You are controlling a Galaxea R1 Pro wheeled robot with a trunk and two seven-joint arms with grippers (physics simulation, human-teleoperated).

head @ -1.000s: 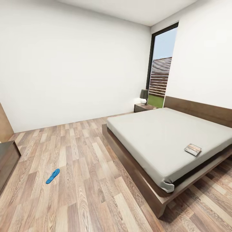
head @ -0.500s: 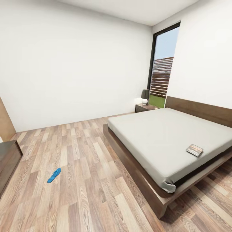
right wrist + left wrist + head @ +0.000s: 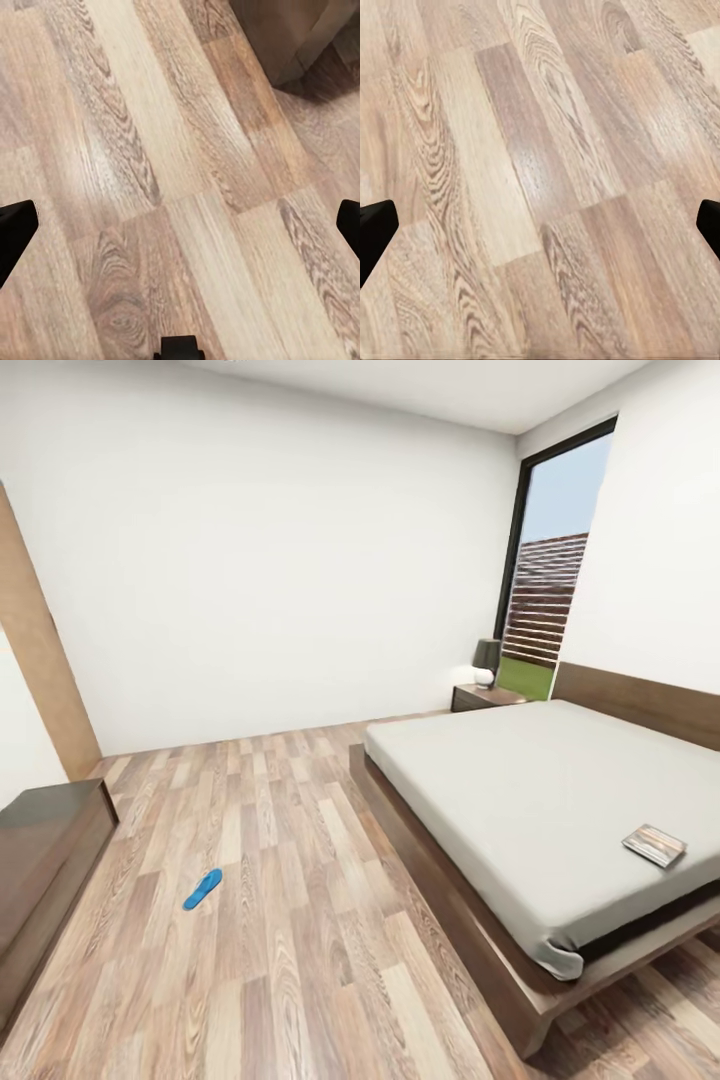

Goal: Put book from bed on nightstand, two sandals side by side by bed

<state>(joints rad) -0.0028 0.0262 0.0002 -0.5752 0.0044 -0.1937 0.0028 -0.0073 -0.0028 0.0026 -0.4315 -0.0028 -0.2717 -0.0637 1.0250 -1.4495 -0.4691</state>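
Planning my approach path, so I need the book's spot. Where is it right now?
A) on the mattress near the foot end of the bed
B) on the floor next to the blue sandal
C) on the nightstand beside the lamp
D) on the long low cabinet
A: the book lies flat on the grey mattress of the bed, near its foot end, far from the nightstand.

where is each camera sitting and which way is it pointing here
Head view: up on the robot's head, facing forward and down across the bedroom at the low dark-wood bed, thin dark paperback book, bright blue flip-flop sandal and dark-wood nightstand.
Left wrist view: near the left gripper, aimed down at the wood-plank floor; black fingertips at both edges, wide apart.
Right wrist view: near the right gripper, also down at floor; fingertips likewise apart.
Shared: the plank floor.
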